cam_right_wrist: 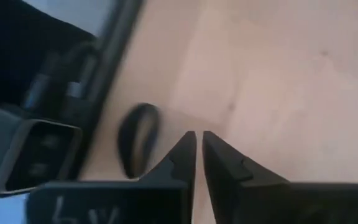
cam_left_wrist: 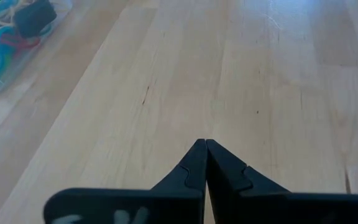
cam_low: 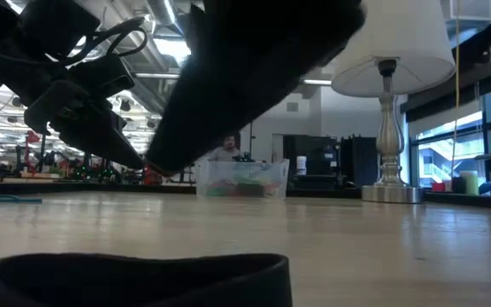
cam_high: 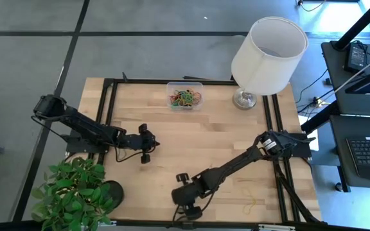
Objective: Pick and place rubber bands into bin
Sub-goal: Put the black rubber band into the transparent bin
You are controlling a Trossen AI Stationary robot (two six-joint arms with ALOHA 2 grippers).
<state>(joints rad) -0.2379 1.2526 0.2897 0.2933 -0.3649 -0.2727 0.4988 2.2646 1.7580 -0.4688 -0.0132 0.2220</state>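
The clear bin stands at the table's far edge and holds a heap of coloured rubber bands. One yellow rubber band lies loose on the table near its front right. A black rubber band lies flat at the front edge, close before the low camera. My right gripper hangs just above the table beside that black band. Its fingertips stand a narrow slit apart with nothing between them. My left gripper waits shut over the table's left middle.
A white lamp stands at the far right corner, beside the bin. A potted plant sits at the near left corner. The low camera's housing is at the front edge, next to the black band. Bare wood lies between the arms.
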